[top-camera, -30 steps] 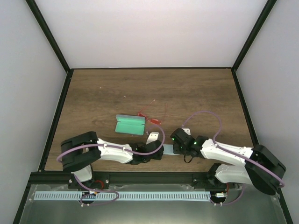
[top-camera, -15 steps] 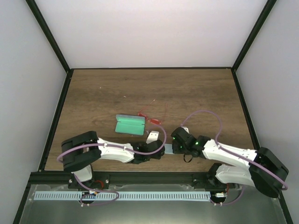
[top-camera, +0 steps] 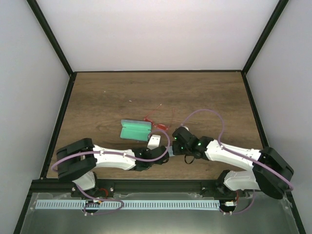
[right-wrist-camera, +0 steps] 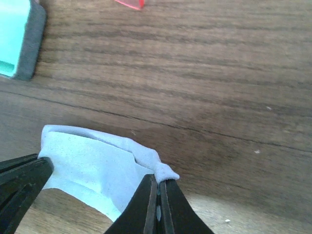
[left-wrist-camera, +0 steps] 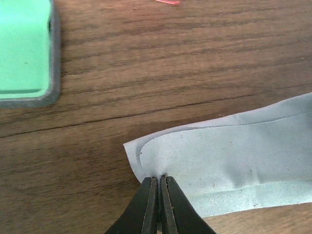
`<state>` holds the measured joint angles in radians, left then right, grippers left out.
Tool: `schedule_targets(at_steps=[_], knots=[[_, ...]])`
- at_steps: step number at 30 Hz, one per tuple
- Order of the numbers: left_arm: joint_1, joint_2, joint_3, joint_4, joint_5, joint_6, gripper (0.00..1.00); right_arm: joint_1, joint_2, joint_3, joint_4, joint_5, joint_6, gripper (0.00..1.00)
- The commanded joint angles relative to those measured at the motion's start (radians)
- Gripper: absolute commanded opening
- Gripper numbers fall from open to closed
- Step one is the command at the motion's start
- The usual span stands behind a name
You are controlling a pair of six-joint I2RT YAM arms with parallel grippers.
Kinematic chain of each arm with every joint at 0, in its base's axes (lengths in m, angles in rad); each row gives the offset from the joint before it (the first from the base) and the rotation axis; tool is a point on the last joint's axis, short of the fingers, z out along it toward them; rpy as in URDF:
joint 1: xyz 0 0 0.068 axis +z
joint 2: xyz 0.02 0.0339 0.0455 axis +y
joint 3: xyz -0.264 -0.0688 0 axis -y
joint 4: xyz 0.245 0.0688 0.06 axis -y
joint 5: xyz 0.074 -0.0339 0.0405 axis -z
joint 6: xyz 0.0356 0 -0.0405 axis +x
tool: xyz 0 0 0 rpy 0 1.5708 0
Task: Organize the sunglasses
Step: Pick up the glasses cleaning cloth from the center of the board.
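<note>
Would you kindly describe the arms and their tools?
The left arm and right arm have white shells, black joints, a looping purple cable each. The right wrist shows green lights. The left tool and right tool have slim black tapering fingers.

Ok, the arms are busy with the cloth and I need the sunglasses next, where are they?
In the top view the sunglasses lie near the middle of the table, just right of the open green-lined case.
</note>
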<state>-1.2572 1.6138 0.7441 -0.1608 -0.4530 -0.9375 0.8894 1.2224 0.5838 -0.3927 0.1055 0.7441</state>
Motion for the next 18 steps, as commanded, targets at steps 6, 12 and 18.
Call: schedule_targets(at_steps=[6,12,18], knots=[[0.010,-0.071,0.026,-0.113,-0.143,0.008,0.04,0.019,0.080,0.136,0.027,0.005,-0.042,0.01],[0.055,-0.136,0.006,-0.126,-0.165,0.035,0.04,0.019,0.154,0.186,0.062,0.011,-0.046,0.01],[0.129,-0.197,-0.017,-0.122,-0.159,0.061,0.04,0.030,0.240,0.255,0.122,0.002,-0.037,0.01]])
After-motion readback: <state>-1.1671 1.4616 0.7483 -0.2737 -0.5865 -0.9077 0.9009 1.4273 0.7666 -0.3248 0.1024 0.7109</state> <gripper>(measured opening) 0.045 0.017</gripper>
